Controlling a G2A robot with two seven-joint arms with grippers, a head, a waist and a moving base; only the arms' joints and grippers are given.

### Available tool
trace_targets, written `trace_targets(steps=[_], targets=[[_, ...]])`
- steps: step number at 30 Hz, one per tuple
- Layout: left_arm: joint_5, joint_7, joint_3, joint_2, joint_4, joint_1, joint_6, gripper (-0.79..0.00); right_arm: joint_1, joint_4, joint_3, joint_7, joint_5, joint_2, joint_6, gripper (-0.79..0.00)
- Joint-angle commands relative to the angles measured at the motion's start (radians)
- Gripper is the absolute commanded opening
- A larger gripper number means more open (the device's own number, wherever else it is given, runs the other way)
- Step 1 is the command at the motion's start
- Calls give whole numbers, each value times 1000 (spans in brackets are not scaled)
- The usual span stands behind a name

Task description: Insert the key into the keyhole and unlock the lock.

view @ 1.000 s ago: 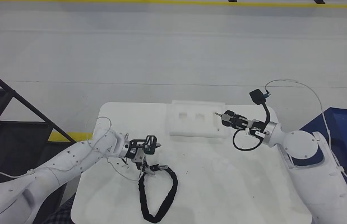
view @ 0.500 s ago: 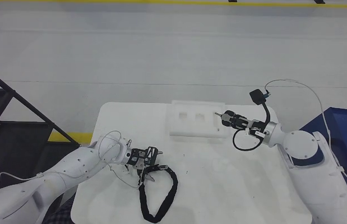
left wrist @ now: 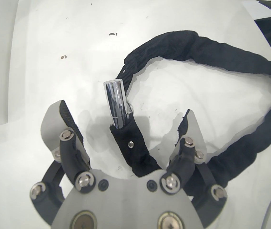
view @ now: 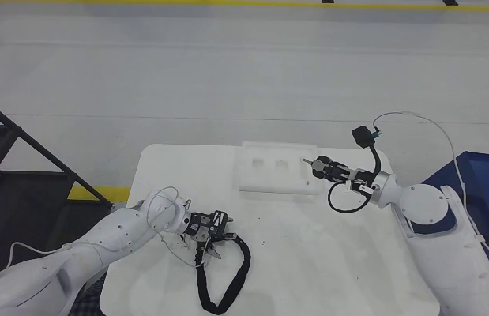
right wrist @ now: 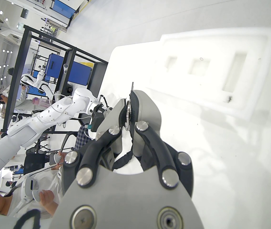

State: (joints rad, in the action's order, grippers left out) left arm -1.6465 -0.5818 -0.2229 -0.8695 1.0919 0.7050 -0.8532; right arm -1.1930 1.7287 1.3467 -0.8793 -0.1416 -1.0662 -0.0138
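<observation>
Black fabric-sleeved chain lock (view: pixel 246 261): where does it lie, Jo?

On the white rectangular table (view: pixel 347 268), Sam, toward the robot's left. It is well apart from the white foam tray (view: pixel 252 186) with recessed pockets at the far edge. From above it is a narrow loop. Its long axis runs from the left gripper (view: pixel 220 227) back toward the robot's edge of the table.

And that gripper's jaws?

Spread wide, gripping nothing. The left wrist view adds what is too small to read from above. A polished chrome cylinder (left wrist: pixel 116 103) sticks out of a riveted black strap at one end of the chain. It lies between the two fingers and touches neither. Its long axis points away from the wrist (a shade tilted), and its free tip is just beside the sleeve's other end.

And the key?

A thin flat metal key (right wrist: pixel 132 86) is pinched in the right gripper (right wrist: pixel 129 101), whose jaws are closed on it. It is held at the tray's end on the robot's right, well apart from the lock. The right wrist view shows it edge-on: the blade juts past the fingertips in line with the gripper, aimed toward the tray. From above it is a mere thin, pale stub.
</observation>
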Motion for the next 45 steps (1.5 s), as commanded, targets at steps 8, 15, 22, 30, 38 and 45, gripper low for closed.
trace_targets(steps=[8, 15, 22, 30, 38, 45], targets=[[-1, -23, -11, -25, -45, 2, -41, -640, 0, 0, 0, 0, 0, 0, 0, -785], [-4, -34, -21, -42, -67, 3, -54, -785, 0, 0, 0, 0, 0, 0, 0, -785], [-7, -110, -52, -32, -43, 4, -54, -785, 0, 0, 0, 0, 0, 0, 0, -785], [7, -191, -130, 20, 60, 7, -57, -785, 0, 0, 0, 0, 0, 0, 0, -785], [95, -155, -258, 72, 218, 1, -81, -785, -12, 89, -43, -102, -25, 5, -33, -785], [177, -74, -350, 97, 362, 28, -52, -785, -19, 197, -36, -236, 57, 13, -108, -785]])
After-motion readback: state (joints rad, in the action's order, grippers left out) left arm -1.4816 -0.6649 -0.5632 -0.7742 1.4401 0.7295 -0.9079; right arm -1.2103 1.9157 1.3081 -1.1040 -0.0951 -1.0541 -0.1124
